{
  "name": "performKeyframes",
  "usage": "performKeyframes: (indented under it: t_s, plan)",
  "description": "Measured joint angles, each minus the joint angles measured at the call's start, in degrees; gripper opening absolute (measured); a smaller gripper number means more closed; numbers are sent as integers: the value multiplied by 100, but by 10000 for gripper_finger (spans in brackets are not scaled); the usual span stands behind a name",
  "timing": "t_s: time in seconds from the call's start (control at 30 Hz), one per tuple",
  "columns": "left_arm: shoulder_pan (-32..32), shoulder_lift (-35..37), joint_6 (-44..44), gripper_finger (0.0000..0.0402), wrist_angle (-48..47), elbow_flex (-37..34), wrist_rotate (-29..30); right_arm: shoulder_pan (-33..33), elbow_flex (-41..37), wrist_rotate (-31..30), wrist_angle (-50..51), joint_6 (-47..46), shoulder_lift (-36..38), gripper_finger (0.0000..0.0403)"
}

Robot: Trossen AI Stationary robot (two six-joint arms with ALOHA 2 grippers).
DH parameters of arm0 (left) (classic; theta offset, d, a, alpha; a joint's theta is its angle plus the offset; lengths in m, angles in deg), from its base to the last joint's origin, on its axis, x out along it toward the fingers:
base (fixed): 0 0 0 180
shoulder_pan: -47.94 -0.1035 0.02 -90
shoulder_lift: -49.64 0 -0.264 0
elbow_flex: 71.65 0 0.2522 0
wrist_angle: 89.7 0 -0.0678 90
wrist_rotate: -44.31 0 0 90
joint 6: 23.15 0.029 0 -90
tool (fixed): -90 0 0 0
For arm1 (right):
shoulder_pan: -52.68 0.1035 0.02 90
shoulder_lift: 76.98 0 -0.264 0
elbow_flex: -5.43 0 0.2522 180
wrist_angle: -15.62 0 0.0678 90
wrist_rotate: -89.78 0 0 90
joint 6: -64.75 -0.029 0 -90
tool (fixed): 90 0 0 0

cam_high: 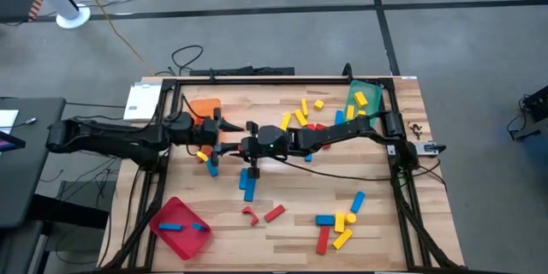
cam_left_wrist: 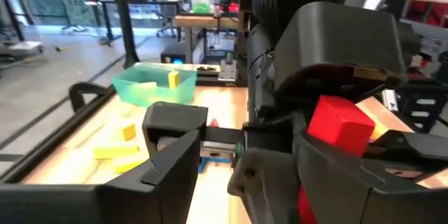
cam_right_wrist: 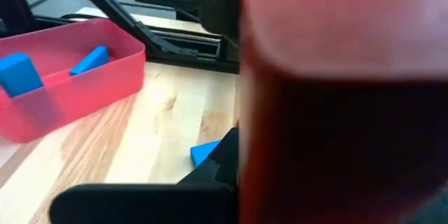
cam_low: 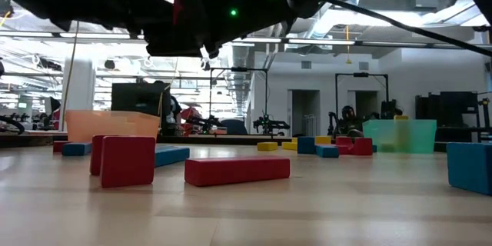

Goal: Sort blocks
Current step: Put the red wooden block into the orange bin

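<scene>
Mid-table: right gripper (cam_high: 248,147) clenched on a red block (cam_left_wrist: 341,123). Left gripper (cam_high: 224,134) at its 9 o'clock, fingers spread, released.

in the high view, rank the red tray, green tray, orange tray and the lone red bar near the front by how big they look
1. red tray, looks largest.
2. green tray and orange tray: not ranked, since arms cover part of each.
3. red bar, clearly smallest.
</scene>
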Motion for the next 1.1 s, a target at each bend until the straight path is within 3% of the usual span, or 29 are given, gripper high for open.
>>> performKeyframes:
  t_s: [0.2,0.33,0.57,0.8,1.1]
  plan:
    - [8,-199,142,225,-459,274,122,25,-2,-56,192,-103,-2,57]
    - [13,219,399,225,-1414,490,402,-16,-1,-104,190,-118,-7,57]
    - [58,1055,292,225,-2499,608,294,-160,2,-107,138,-124,-7,57]
    - [318,762,151,225,-2273,603,324,-264,2,-51,29,-133,-7,57]
    - [332,71,180,221,-1237,600,619,-259,2,61,96,-220,-7,57]
